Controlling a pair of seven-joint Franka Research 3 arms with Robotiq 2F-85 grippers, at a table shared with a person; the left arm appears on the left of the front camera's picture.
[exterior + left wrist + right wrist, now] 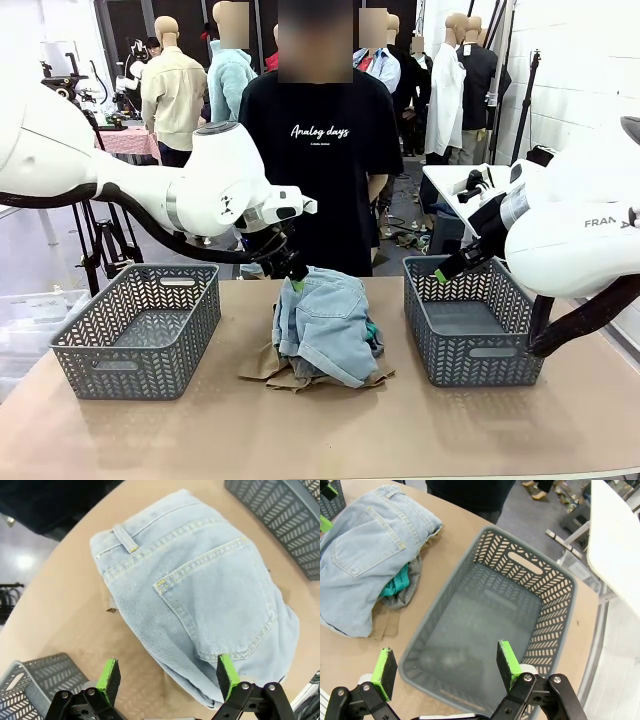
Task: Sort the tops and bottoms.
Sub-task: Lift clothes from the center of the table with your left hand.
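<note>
The clothes lie in one pile at the middle of the table [330,440], between the two baskets and touching neither. The denim [325,325] is on top, folded, with a back pocket and a belt loop facing up. Under its right edge the teal top [395,585] and the grey top [413,577] poke out, bunched side by side. The tan top [265,365] is at the bottom, flat on the table, and shows at the near and left edges of the pile.

The left gripper [295,278] points down over the left side of the denim. Its jaws are wide, the green pads [109,680] far apart with nothing between them. Whether a pad touches the cloth, I cannot tell.

The right gripper [441,273] hangs above the right basket [570,590], near its far left corner, clear of the rim. Its jaws are wide too and grip nothing. No clothes lie in this basket.

The left basket [140,345] sits well apart from the pile on the left side of the table, with no clothes in it.

A person [320,150] in a black T-shirt stands at the far edge of the table, straight behind the pile
</note>
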